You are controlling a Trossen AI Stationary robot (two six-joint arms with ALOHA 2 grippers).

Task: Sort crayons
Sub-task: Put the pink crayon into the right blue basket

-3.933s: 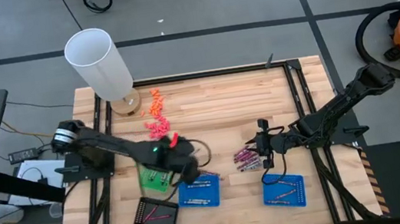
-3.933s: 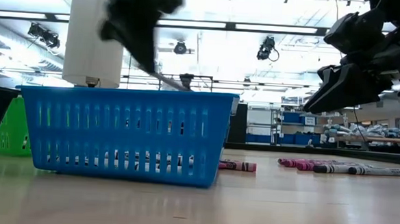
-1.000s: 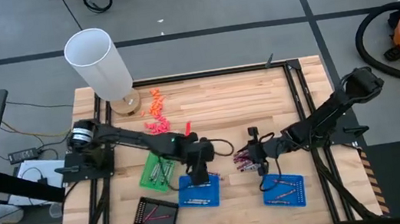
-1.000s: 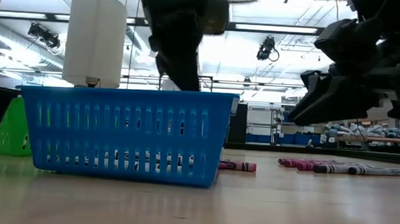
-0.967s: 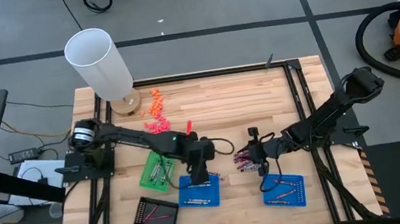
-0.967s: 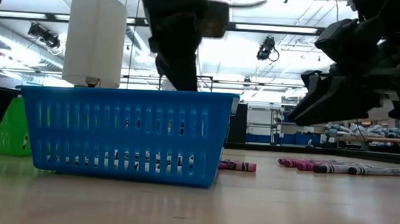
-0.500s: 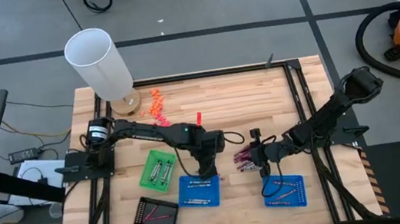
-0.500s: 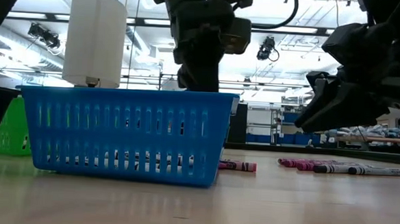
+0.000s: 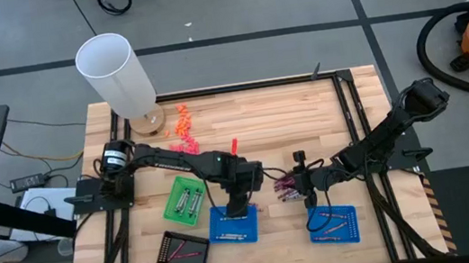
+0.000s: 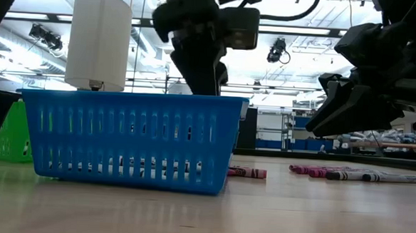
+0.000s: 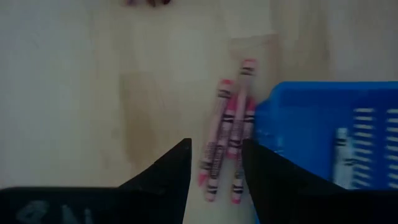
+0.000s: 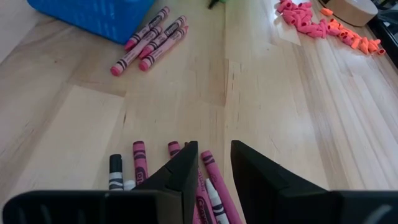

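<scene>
Left end effector (image 11: 216,163) apparently empty, fingers parted

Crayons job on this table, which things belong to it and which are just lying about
Job: crayons loose on the wood, blue baskets, green basket, black basket, left gripper, right gripper.

Lying about: white cylinder, orange and pink bits, wooden lamp base.

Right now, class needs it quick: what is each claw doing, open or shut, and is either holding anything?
Left claw: open, empty, above pink crayons beside the blue tray.
Right claw: open, empty, over the crayon pile.
</scene>
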